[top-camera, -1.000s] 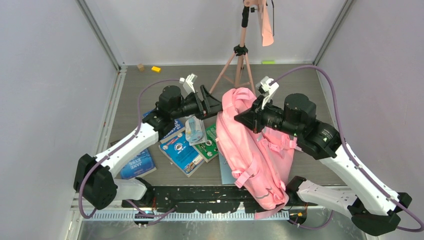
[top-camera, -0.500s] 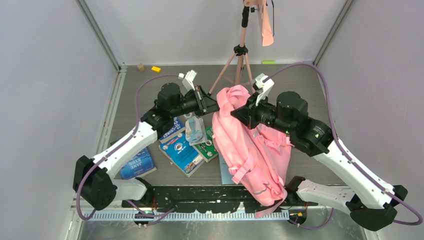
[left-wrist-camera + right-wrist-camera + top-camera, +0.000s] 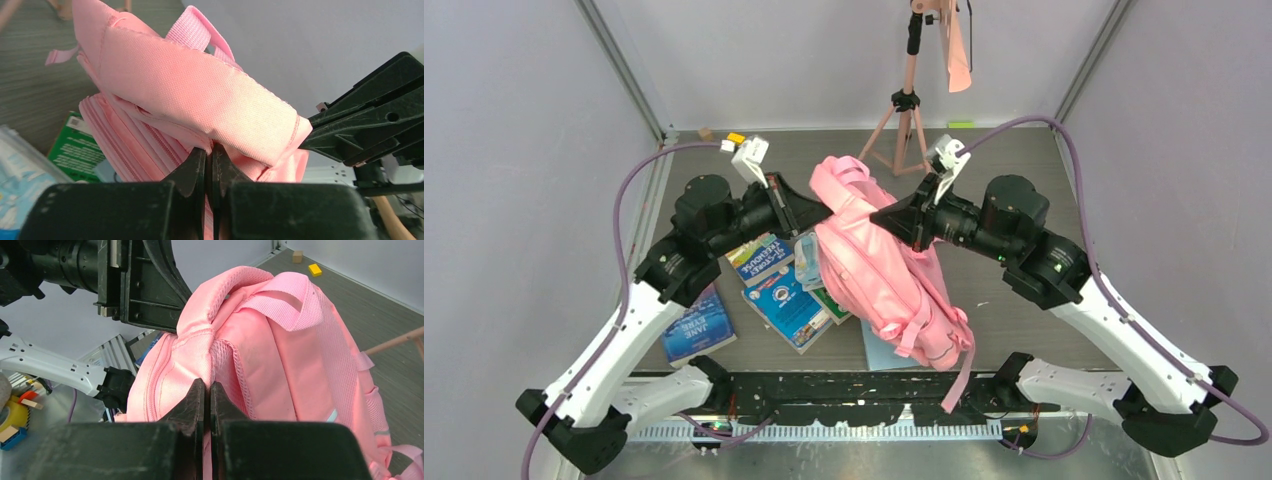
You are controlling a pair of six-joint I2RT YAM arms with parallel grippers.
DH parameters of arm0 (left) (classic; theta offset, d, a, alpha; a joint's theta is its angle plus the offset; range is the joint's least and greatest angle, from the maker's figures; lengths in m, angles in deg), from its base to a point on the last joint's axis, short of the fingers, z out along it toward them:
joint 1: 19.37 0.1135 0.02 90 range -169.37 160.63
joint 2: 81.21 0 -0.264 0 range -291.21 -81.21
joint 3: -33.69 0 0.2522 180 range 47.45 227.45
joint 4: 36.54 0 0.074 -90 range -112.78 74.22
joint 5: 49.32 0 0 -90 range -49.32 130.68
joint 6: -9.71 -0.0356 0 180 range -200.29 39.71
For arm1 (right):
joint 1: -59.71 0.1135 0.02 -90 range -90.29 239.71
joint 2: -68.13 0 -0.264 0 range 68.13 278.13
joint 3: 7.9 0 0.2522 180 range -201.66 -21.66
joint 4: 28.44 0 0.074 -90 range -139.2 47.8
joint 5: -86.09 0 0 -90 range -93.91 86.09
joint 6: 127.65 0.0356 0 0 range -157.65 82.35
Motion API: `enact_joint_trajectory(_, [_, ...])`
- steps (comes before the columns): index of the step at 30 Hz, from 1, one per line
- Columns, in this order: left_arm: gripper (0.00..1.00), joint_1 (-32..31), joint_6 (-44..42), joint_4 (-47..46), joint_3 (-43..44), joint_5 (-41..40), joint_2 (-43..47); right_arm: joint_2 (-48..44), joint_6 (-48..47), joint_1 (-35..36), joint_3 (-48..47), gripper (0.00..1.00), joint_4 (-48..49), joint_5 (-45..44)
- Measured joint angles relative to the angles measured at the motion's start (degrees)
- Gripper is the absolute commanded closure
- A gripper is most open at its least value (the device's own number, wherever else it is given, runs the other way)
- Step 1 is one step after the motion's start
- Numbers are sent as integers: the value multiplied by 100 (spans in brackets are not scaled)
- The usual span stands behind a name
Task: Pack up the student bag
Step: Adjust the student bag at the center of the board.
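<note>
The student bag [image 3: 879, 270], bright pink, hangs tilted above the table's middle, its top end up and its straps dangling toward the near rail. My left gripper [image 3: 821, 205] is shut on a fold of fabric at the bag's top left; in the left wrist view the gripper [image 3: 210, 148] pinches pink cloth of the bag [image 3: 190, 95] beside a zip. My right gripper [image 3: 879, 216] is shut on the top from the right; in the right wrist view the gripper [image 3: 207, 385] clamps a seam of the bag [image 3: 280, 355] under the mesh shoulder pad.
Several books [image 3: 784, 305] and a pale blue pouch [image 3: 806, 262] lie left of and under the bag, with a green book [image 3: 75, 150] partly covered. A pink tripod [image 3: 904, 110] stands behind. A yellow block [image 3: 315, 269] and a wooden block [image 3: 297, 256] lie near the back wall.
My left gripper closed on the bag's top. Both arms then carried the bag up and to the left, so it swung off the near rail and now hangs slanted.
</note>
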Motion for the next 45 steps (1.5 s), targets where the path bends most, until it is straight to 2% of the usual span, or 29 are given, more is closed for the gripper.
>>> enact_joint_trajectory(7, [100, -26, -553, 817, 7, -1252, 426, 688, 142, 92, -26, 100, 586, 151])
enact_joint_trajectory(9, [100, -33, -688, 1016, 2, -1670, 431, 903, 243, 138, -26, 88, 699, -55])
enact_joint_trajectory(11, [100, -48, -745, 1104, -39, -2000, 431, 1047, 365, 166, -24, 69, 739, -262])
enact_joint_trajectory(12, [100, -63, -769, 1093, -81, -2162, 433, 1099, 424, 188, -24, 53, 761, -376])
enact_joint_trajectory(13, [100, -76, -800, 1071, -136, -2326, 444, 1126, 472, 197, -24, 46, 748, -516])
enact_joint_trajectory(14, [100, -76, -848, 1049, -212, -2494, 470, 1126, 490, 197, -22, 34, 699, -691])
enact_joint_trajectory(16, [100, -42, -896, 1064, -352, -2787, 549, 1086, 540, 162, -22, 22, 573, -953])
enact_joint_trajectory(18, [100, 22, -927, 1163, -446, -3051, 610, 981, 527, 85, -26, 16, 345, -1298])
enact_joint_trajectory(23, [100, 131, -916, 1281, -557, -3451, 654, 577, 544, -70, -76, 13, -573, -1792])
enact_joint_trajectory(28, [100, 153, -890, 1274, -610, -3578, 669, 267, 658, -68, -98, 13, -1530, -1609])
enact_joint_trajectory(30, [100, 157, -887, 1274, -612, -3604, 660, 227, 750, -68, -98, 15, -1781, -1410])
enact_joint_trajectory(33, [100, 168, -874, 1268, -612, -3635, 640, 114, 1069, -68, 2, 24, -2081, -968])
enact_joint_trajectory(37, [100, 190, -870, 1255, -612, -3689, 599, -103, 1628, -68, 243, 32, -2098, -361])
enact_joint_trajectory(45, [100, 225, -872, 1172, -612, -3720, 525, -350, 2830, 101, 1276, 36, -1633, 564])
